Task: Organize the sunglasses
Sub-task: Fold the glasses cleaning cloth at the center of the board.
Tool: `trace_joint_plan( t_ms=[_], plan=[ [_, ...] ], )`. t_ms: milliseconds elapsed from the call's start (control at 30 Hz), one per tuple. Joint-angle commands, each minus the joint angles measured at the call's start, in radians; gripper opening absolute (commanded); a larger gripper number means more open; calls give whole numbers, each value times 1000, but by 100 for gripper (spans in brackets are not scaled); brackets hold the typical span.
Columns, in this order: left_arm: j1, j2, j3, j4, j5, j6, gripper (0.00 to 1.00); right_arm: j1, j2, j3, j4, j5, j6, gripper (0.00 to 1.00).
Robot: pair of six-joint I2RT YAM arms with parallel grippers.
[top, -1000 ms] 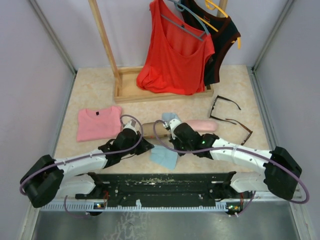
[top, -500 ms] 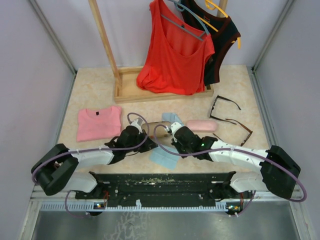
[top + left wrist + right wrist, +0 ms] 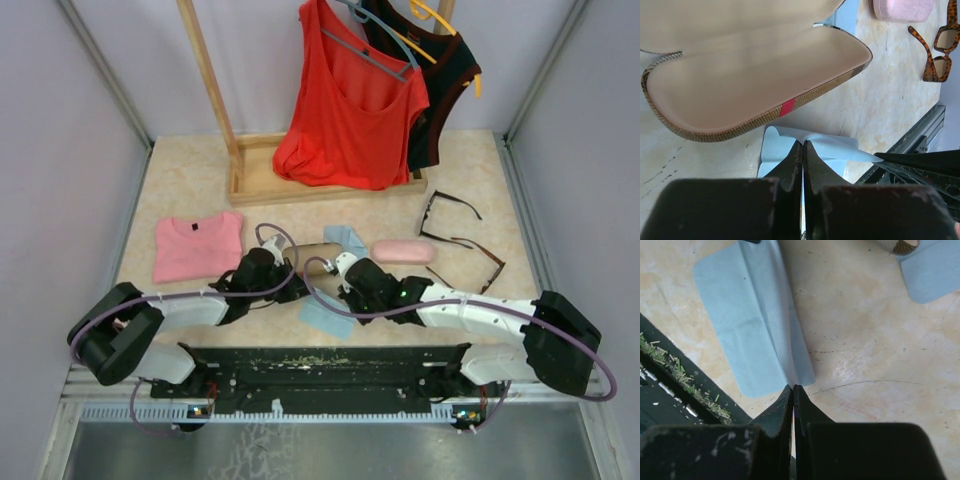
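Sunglasses with a thick black frame (image 3: pixel 430 212) lay at the table's far right, well apart from both arms; the slim reddish-brown sunglasses (image 3: pixel 496 268) sat nearer, just beside the oblong pink case (image 3: pixel 403 251). The left gripper (image 3: pixel 803 145) was pinched fully closed on a light blue cloth, near the open brown plaid case (image 3: pixel 755 80). The right gripper (image 3: pixel 792 388), likewise closed, held the same light blue cloth (image 3: pixel 752 315).

Both arms are stretched low and inward, wrists near each other; the black two-finger left gripper (image 3: pixel 802 146) and right gripper (image 3: pixel 792 390) are closed on a light blue cloth.
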Motion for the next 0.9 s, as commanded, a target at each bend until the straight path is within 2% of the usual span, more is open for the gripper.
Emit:
trace_joint_plan(
  t_ms=[0, 500, 867],
  plan=[
    [14, -5, -22, 23, 43, 33, 0, 40, -17, 10, 7, -19, 27, 0],
    [17, -90, -121, 6, 56, 17, 0, 96, 23, 18, -19, -4, 40, 0],
    [17, -94, -141, 9, 72, 15, 0, 107, 65, 34, -31, -25, 43, 0]
  ],
)
